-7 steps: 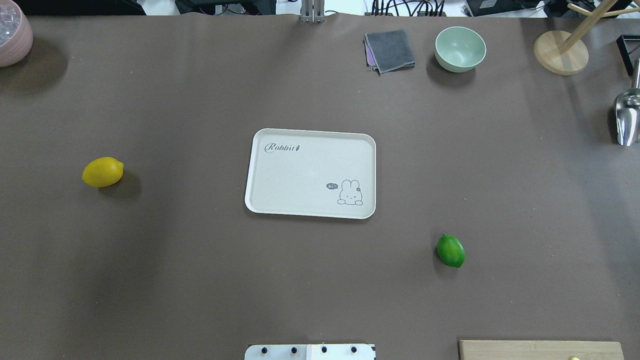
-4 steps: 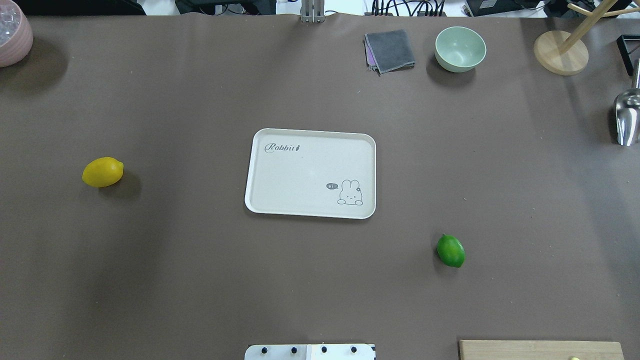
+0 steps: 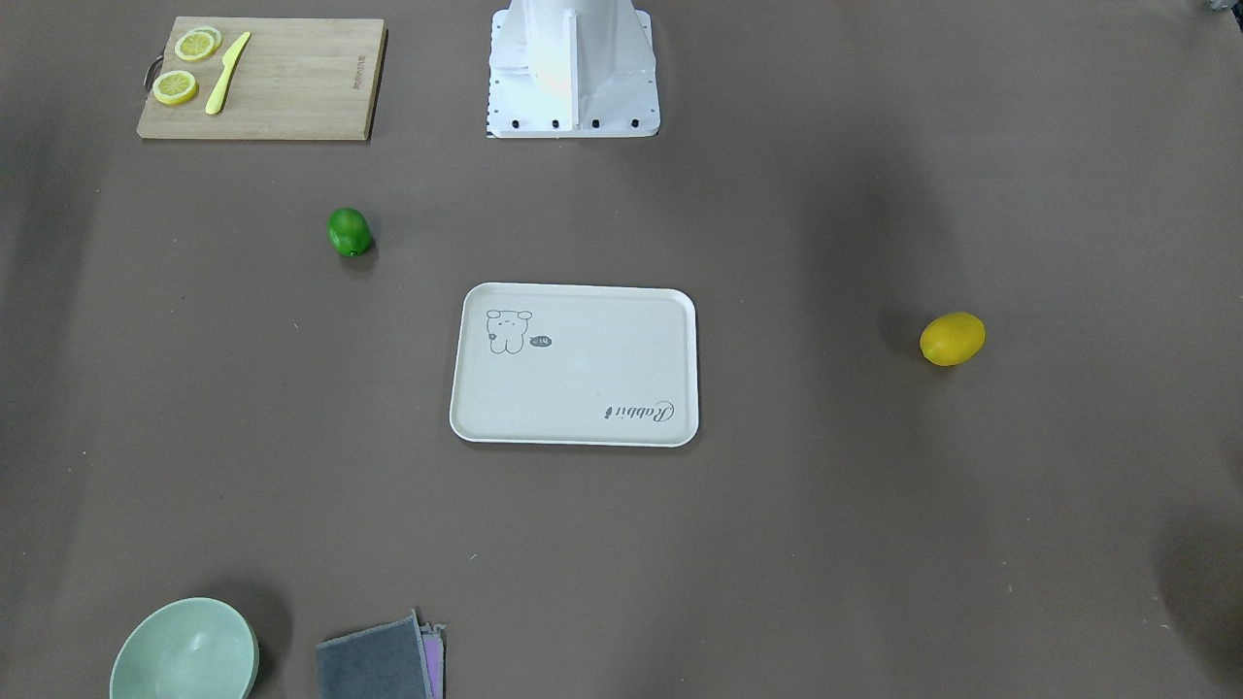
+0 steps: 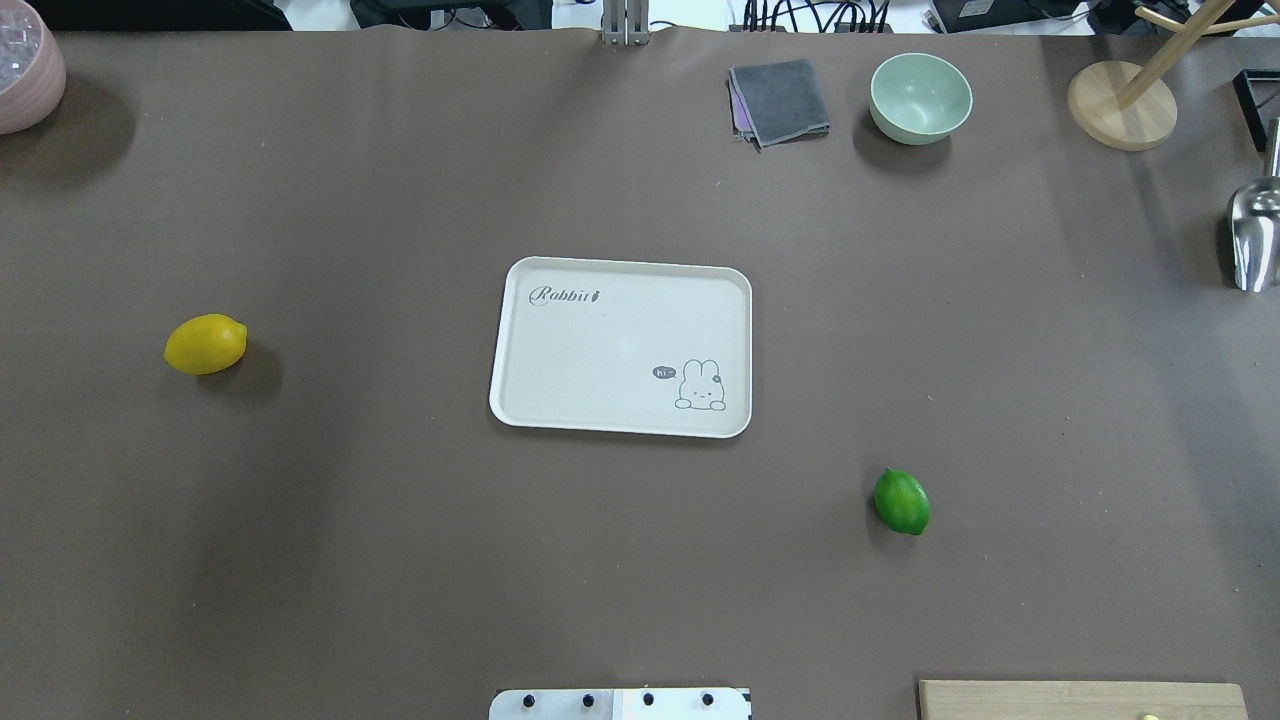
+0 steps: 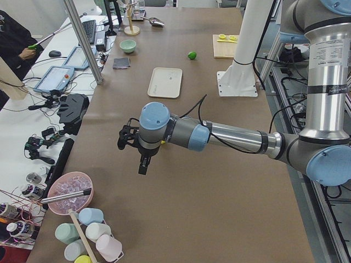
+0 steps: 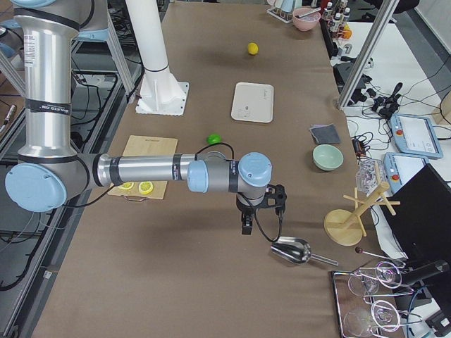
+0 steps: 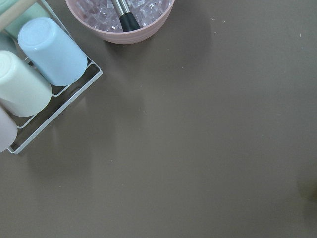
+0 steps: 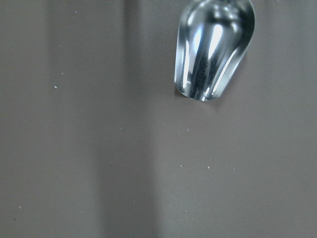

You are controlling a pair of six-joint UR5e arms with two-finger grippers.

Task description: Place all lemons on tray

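Observation:
The yellow lemon (image 4: 205,344) lies on the brown table far left of the tray (image 4: 600,350); it also shows in the front view (image 3: 953,339). The green lemon (image 4: 901,502) lies to the tray's near right, also in the front view (image 3: 349,232). The cream tray (image 3: 583,379) holds nothing. My left gripper (image 5: 131,148) hovers over the table's left end, near the pink bowl. My right gripper (image 6: 261,211) hovers at the right end near the metal scoop. Both show only in the side views, so I cannot tell whether they are open or shut.
A bamboo cutting board (image 3: 262,78) with lemon slices and a knife lies near the robot's right. A green bowl (image 4: 920,97), grey cloth (image 4: 780,100), wooden stand (image 4: 1120,105) and metal scoop (image 4: 1255,235) stand at the far right. A pink bowl (image 7: 121,17) and cup rack (image 7: 34,64) stand at the left end.

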